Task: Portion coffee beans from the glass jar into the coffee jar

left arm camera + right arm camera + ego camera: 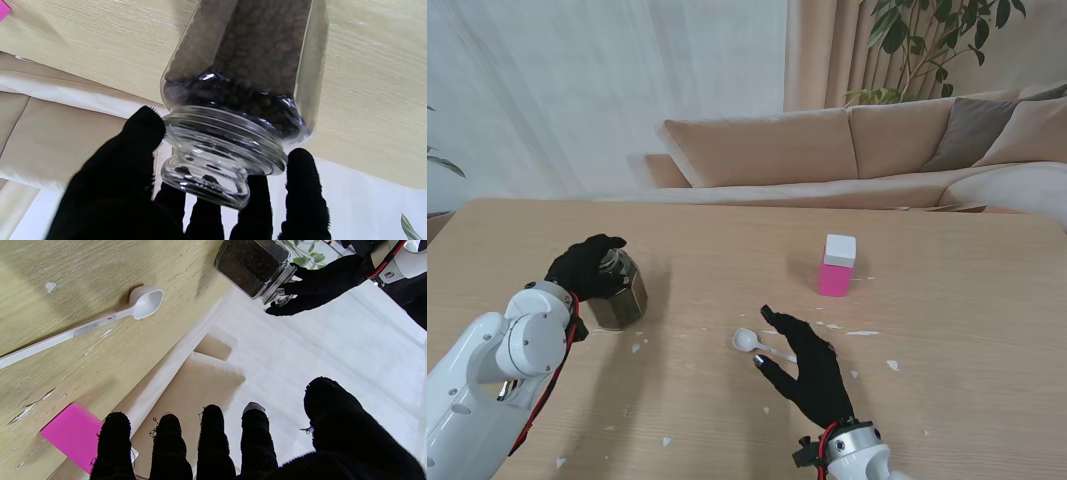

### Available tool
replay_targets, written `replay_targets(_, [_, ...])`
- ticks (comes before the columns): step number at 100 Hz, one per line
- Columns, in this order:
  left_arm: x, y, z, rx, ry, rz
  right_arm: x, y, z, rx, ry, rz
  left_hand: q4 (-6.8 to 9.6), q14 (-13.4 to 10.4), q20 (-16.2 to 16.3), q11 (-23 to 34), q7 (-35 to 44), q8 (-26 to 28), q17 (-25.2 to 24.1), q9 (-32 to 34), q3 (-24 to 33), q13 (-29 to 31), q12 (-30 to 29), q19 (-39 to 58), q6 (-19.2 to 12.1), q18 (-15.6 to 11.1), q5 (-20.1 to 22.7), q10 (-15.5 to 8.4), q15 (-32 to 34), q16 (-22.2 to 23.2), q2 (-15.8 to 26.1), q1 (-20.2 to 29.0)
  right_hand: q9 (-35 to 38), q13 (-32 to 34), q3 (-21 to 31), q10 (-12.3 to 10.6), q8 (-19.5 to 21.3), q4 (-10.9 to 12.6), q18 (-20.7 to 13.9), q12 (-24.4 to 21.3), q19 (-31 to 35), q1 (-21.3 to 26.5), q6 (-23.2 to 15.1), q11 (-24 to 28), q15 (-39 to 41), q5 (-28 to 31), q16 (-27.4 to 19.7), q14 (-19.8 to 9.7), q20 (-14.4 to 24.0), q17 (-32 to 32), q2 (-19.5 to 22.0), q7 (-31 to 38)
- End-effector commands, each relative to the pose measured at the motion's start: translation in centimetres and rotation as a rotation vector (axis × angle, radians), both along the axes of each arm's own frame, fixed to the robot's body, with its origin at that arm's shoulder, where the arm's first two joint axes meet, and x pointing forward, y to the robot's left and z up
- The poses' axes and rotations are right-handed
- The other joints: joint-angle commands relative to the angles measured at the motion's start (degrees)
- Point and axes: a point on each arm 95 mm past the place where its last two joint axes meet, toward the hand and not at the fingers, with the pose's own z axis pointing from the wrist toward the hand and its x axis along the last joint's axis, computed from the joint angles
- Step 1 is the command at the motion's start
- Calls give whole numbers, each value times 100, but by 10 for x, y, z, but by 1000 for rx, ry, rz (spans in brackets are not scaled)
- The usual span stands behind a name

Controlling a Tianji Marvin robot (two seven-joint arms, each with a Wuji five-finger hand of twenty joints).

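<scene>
Gripping the glass jar [247, 83] lid, left robot hand [587, 265]; right robot hand [807, 370] spread; beans plain only from the wrist.

Bright, even daylight; soft shadows on the table [727, 250]; glare whitens the wrist views' backgrounds.

my stand view looks down over the whole surface [727, 240]; both wrist views look along their fingers, inverted, sharing the glass jar [247, 66] close and far.

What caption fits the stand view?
Left hand grips the bean jar's lid; right hand hovers open over the spoon.
</scene>
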Motion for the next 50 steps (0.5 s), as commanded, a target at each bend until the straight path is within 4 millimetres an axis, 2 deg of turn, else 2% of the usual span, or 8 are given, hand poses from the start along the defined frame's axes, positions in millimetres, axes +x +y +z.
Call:
replay_targets(1, [-7,-11,-9,-19,40,-34,-3,3,0,8,11,9,62,-195,-50,69,175,17,145,176,108,194,29,286,99,-150,-287,55,518,187,-176,203,107,83,39,-132,63,-83,-125,24,33,78,-211,38,37,13,10,-114,82,-11,-52,77])
replay_targets(30, [-11,-23,-8,-2,47,-80,-3,3,0,9,8,6,113,-206,-104,80,276,-3,510,174,394,260,62,698,215,-350,-278,123,799,250,-228,676,111,88,38,-126,65,-82,-123,25,36,82,-207,41,36,23,8,-122,81,-13,-58,89])
replay_targets(50, [-10,-25,-7,15,41,-80,-4,2,1,14,6,1,129,-223,-196,85,346,0,408,175,467,191,67,652,240,-325,-264,111,805,222,-167,833,120,93,39,-134,64,-81,-124,26,37,96,-209,45,38,32,7,-119,80,-8,-54,95])
